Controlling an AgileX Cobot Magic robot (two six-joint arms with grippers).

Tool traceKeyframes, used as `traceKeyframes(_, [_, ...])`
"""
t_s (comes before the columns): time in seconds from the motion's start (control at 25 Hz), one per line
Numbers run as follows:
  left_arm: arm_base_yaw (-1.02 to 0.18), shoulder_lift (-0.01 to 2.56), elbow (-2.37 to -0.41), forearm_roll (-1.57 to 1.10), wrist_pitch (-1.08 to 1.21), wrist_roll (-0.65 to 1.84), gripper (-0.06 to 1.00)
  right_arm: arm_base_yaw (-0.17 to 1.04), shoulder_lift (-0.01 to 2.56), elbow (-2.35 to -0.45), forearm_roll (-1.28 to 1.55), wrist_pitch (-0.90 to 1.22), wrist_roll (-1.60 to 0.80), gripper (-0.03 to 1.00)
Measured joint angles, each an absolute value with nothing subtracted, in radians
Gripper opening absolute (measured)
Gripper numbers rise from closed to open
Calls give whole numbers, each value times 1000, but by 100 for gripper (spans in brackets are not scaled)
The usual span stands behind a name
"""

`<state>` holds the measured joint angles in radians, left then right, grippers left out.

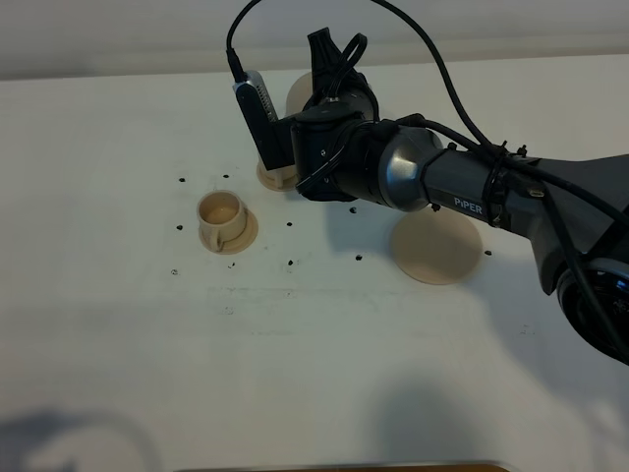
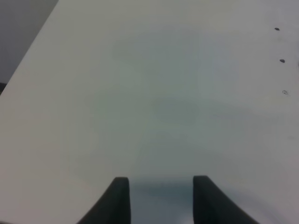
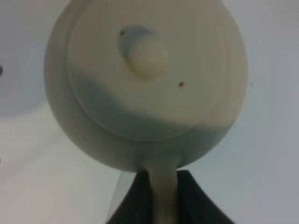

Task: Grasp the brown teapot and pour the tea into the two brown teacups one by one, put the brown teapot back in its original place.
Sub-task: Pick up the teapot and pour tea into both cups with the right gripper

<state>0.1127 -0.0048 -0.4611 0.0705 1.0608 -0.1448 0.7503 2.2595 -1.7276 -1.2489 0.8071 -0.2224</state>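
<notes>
My right gripper [image 1: 329, 61] reaches across the middle to the far side of the table and is shut on the loop handle of the brown teapot [image 3: 145, 79]. The right wrist view shows its knobbed lid, with the handle between my fingers [image 3: 135, 196]. In the high view only a tan edge of the teapot [image 1: 298, 93] shows behind the arm. One brown teacup [image 1: 221, 216] stands on its small saucer at the left. Of the second cup only a saucer edge [image 1: 278, 180] shows, under my wrist. The large tan saucer [image 1: 437, 248] lies bare on the right. My left gripper [image 2: 161, 191] is open over bare table.
The white table [image 1: 295, 354] has several small dark holes [image 1: 292, 264] around the cups. The right arm's body [image 1: 472, 192] and its cables span the right half of the high view. The left arm is out of the high view.
</notes>
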Motion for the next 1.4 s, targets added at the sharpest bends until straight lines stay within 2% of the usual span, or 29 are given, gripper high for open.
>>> traceKeyframes(0.44, [113, -5, -461, 71, 1061, -145, 31, 750, 2260, -1728, -1203, 807, -211, 11])
traceKeyframes(1.12, [113, -5, -461, 71, 1061, -145, 31, 749, 2258, -1728, -1058, 811, -26, 11])
traceKeyframes(1.4, [113, -5, -461, 71, 1061, -145, 31, 725, 2207, -1763, -884, 871, 15, 11])
